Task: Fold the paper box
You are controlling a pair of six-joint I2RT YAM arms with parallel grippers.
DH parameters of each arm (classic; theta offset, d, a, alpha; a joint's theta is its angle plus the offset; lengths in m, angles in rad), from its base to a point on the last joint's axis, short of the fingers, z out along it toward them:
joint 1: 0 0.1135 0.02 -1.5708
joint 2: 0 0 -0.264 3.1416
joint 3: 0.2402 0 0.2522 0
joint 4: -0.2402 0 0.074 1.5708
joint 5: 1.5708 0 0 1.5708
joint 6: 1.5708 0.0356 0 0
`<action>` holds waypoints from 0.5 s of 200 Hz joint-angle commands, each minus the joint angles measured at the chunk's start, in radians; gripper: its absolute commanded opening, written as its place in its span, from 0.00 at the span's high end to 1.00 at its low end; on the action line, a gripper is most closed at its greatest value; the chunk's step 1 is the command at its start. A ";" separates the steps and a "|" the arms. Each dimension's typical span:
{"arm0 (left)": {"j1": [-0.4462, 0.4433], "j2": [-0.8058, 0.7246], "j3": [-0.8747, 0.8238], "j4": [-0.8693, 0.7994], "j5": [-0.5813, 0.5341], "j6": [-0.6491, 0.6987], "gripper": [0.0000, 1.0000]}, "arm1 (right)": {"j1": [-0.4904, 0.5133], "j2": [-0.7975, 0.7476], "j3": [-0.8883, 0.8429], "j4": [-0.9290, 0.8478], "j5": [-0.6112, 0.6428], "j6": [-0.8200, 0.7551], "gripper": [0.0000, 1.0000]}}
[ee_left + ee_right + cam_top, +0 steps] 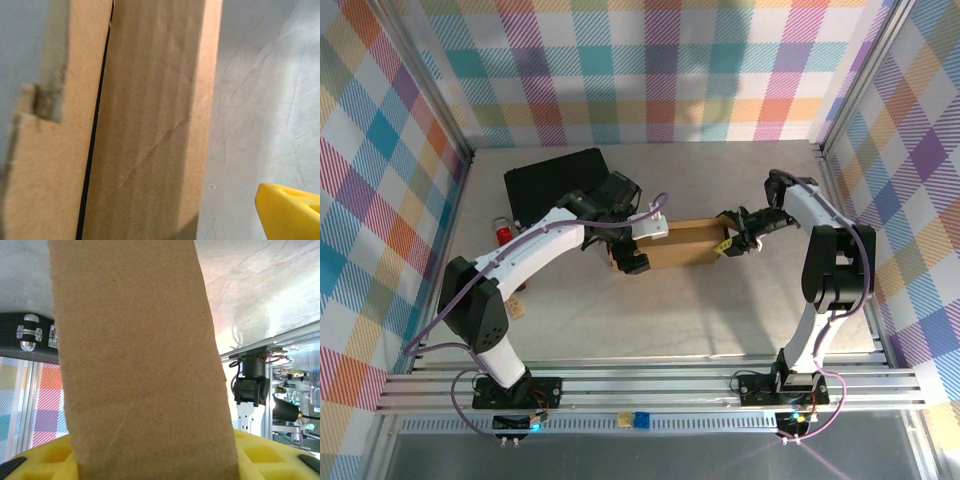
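Note:
The paper box [675, 243] is a brown cardboard shape lying mid-table between my two arms. My left gripper [632, 260] is at its left end. In the left wrist view the cardboard panels [150, 125] stand close up, and one yellow fingertip [290, 210] sits far to the right with bare table between it and the cardboard, so the jaws stand open. My right gripper [730, 243] is at the box's right end. A broad cardboard flap [140, 365] lies across its yellow fingers [272, 455] and hides the gap between them.
A black case [560, 180] with metal latches [30, 337] lies behind the box at the back left. A small red object [502, 232] sits near the left wall, and a small tag [516, 305] lies by the left arm. Checked walls enclose the table.

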 commanded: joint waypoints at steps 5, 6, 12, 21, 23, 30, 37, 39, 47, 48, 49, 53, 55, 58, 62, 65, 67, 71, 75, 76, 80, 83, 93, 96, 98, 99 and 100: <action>-0.018 0.014 -0.023 0.039 -0.086 0.020 0.04 | -0.005 0.021 0.015 -0.021 0.001 -0.014 0.60; -0.019 0.014 -0.024 0.040 -0.086 0.019 0.04 | -0.005 0.021 0.015 -0.020 0.001 -0.013 0.60; -0.019 0.013 -0.025 0.048 -0.094 0.017 0.05 | -0.005 0.020 0.014 -0.018 0.000 -0.013 0.59; -0.019 0.012 -0.029 0.058 -0.107 0.011 0.07 | -0.006 0.018 0.011 -0.019 -0.001 -0.013 0.59; -0.019 0.012 -0.028 0.058 -0.108 0.010 0.07 | -0.005 0.018 0.010 -0.018 -0.001 -0.014 0.59; -0.019 0.011 -0.028 0.057 -0.110 0.009 0.08 | -0.005 0.018 0.011 -0.018 -0.001 -0.013 0.58; -0.020 0.008 -0.030 0.061 -0.110 0.005 0.10 | -0.006 0.016 0.010 -0.017 -0.001 -0.015 0.56; -0.019 0.007 -0.030 0.061 -0.108 0.004 0.10 | -0.007 0.016 0.011 -0.017 -0.001 -0.017 0.55; -0.018 0.002 -0.034 0.061 -0.101 0.006 0.12 | -0.008 0.018 0.011 -0.017 -0.001 -0.018 0.51; -0.019 0.000 -0.034 0.061 -0.100 0.006 0.12 | -0.008 0.018 0.011 -0.016 -0.001 -0.019 0.51; -0.019 -0.001 -0.034 0.061 -0.099 0.006 0.12 | -0.009 0.018 0.010 -0.016 -0.001 -0.019 0.51; -0.019 -0.003 -0.037 0.062 -0.097 0.005 0.12 | -0.008 0.018 0.012 -0.016 -0.001 -0.019 0.51; -0.020 -0.004 -0.039 0.063 -0.096 0.004 0.12 | -0.009 0.018 0.011 -0.015 -0.001 -0.019 0.50; -0.019 -0.006 -0.039 0.063 -0.094 0.004 0.13 | -0.010 0.019 0.011 -0.013 -0.003 -0.021 0.50; -0.019 -0.006 -0.041 0.061 -0.091 0.004 0.13 | -0.008 0.019 0.011 -0.011 -0.004 -0.022 0.50; -0.020 -0.008 -0.041 0.059 -0.088 0.004 0.14 | -0.009 0.020 0.013 -0.011 -0.005 -0.023 0.50; -0.019 -0.008 -0.041 0.057 -0.087 0.004 0.14 | -0.009 0.019 0.014 -0.011 -0.005 -0.024 0.50; -0.019 -0.008 -0.041 0.055 -0.085 0.003 0.14 | -0.009 0.021 0.017 -0.010 -0.004 -0.027 0.50; -0.019 -0.008 -0.041 0.052 -0.083 0.002 0.15 | -0.008 0.021 0.020 -0.011 -0.004 -0.029 0.49; -0.018 -0.008 -0.042 0.051 -0.083 0.001 0.15 | -0.008 0.022 0.020 -0.012 -0.003 -0.029 0.49; -0.020 -0.007 -0.042 0.048 -0.081 0.001 0.15 | -0.008 0.022 0.023 -0.015 -0.003 -0.030 0.49; -0.019 -0.007 -0.040 0.046 -0.081 0.001 0.16 | -0.009 0.021 0.024 -0.016 -0.002 -0.031 0.48; -0.019 -0.006 -0.039 0.038 -0.074 0.000 0.18 | -0.010 0.019 0.028 -0.016 0.003 -0.030 0.44; -0.019 -0.007 -0.039 0.036 -0.072 0.000 0.19 | -0.010 0.019 0.027 -0.017 0.004 -0.029 0.43; -0.019 -0.006 -0.039 0.035 -0.072 -0.001 0.19 | -0.009 0.019 0.028 -0.017 0.004 -0.029 0.42; -0.019 -0.006 -0.039 0.035 -0.071 -0.002 0.19 | -0.009 0.019 0.028 -0.016 0.005 -0.030 0.42; -0.019 -0.006 -0.039 0.034 -0.071 -0.002 0.19 | -0.008 0.018 0.028 -0.016 0.005 -0.029 0.42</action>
